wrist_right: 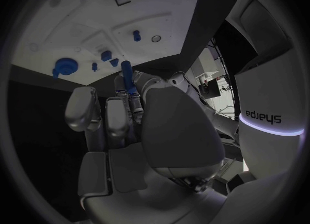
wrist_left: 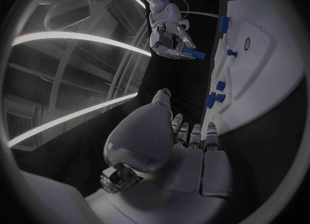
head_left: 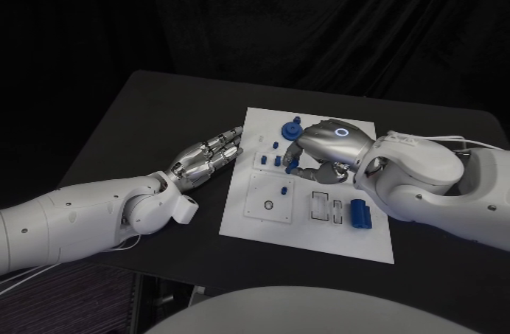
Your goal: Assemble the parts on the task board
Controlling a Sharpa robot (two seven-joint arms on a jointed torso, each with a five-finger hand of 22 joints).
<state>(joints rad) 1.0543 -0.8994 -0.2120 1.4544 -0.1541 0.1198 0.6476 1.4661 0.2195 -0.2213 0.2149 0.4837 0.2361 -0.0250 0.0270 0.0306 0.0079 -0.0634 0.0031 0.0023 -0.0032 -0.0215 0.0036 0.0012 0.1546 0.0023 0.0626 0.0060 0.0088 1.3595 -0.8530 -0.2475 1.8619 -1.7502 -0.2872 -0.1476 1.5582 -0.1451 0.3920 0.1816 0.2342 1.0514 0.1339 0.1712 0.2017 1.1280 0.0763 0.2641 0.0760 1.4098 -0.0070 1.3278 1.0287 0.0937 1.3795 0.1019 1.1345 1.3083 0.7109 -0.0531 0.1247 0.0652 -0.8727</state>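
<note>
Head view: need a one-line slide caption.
Right hand holds a blue part above the white task board; left hand rests open at the board's left edge.

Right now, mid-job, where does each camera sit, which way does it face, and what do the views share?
Head view: from the robot's head, down at the task board; both arms, left hand, right hand.
Left wrist view: behind the left hand, facing the board's edge.
Right wrist view: behind the right hand, facing the board.
Shared: the blue peg held by the right hand, in both wrist views.
</note>
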